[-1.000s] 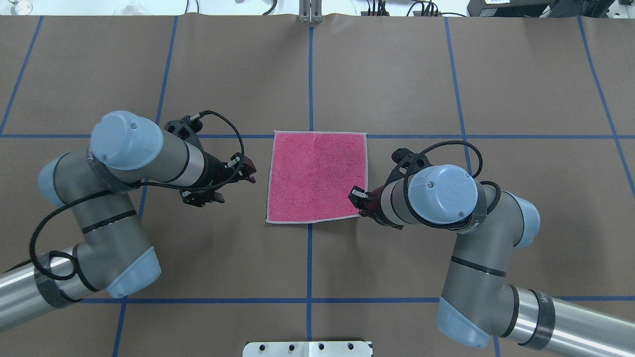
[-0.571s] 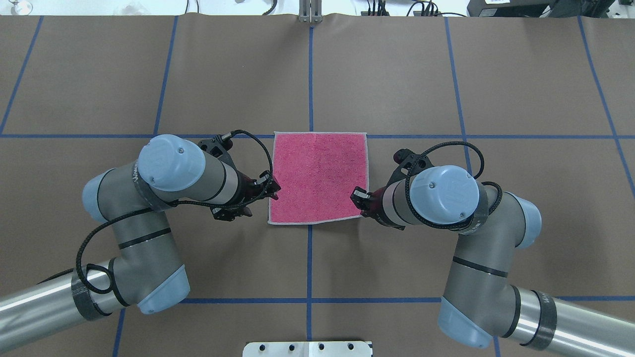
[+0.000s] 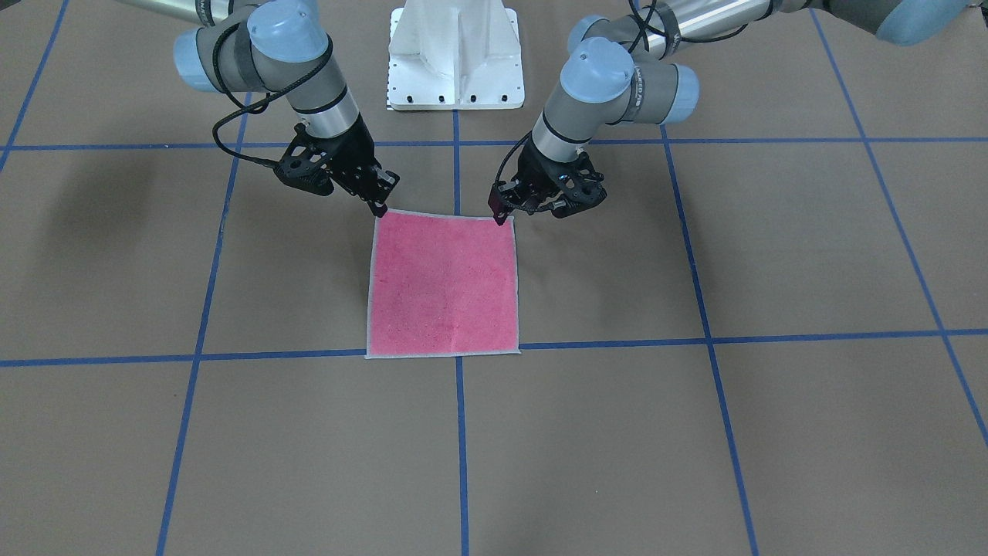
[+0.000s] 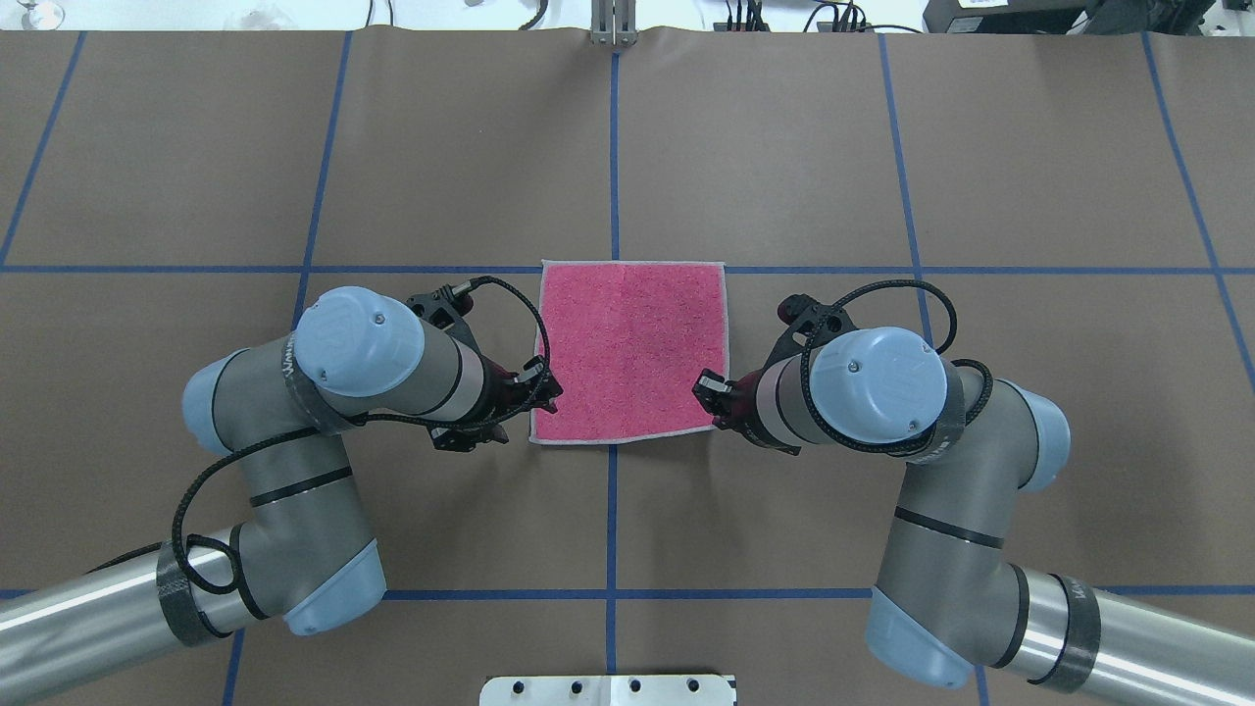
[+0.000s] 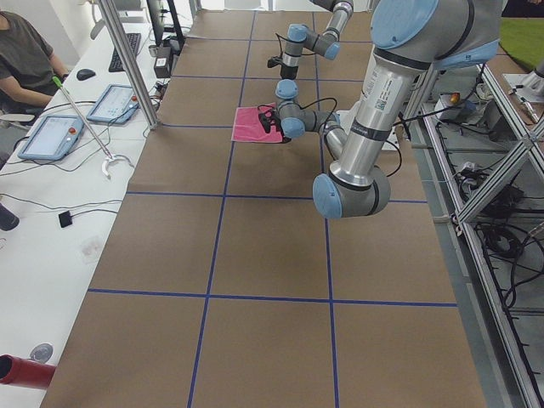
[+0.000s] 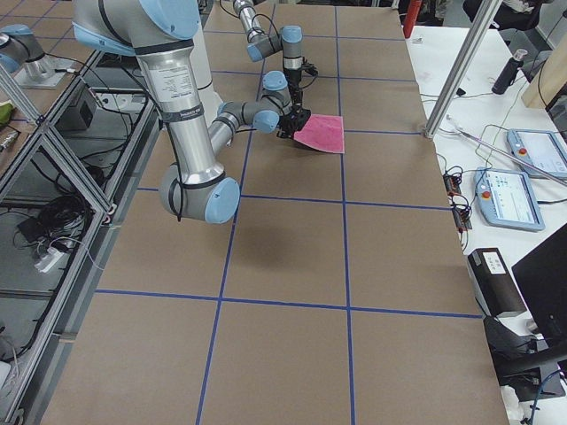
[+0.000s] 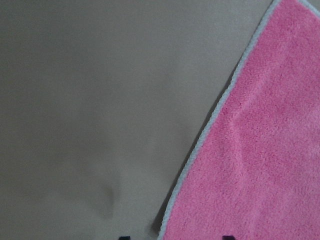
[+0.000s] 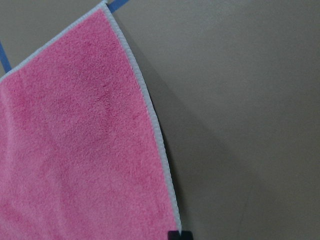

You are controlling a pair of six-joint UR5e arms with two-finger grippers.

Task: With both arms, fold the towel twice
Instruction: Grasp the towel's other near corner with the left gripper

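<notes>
The towel [image 4: 627,351] lies flat on the brown table, pink face up, with a light grey hem; it also shows in the front view [image 3: 444,289]. My left gripper [image 4: 549,392] is low at the towel's near left corner [image 3: 502,215]. Its wrist view shows two fingertips set wide apart on either side of the hem [image 7: 200,145], so it is open. My right gripper [image 4: 708,390] is at the near right corner [image 3: 380,205]. Its wrist view shows one dark tip where the hem [image 8: 155,125] ends, so it looks shut on that corner.
The white pedestal base [image 3: 455,54] stands behind the towel on the robot's side. Blue tape lines [image 4: 613,147] grid the table. A side desk with tablets [image 5: 51,136] and a seated person [image 5: 25,59] lies beyond the far edge.
My left arm has swung right and its gripper has come up to the towel's near left corner. My right gripper has barely moved. The towel's near edge has shifted slightly.
</notes>
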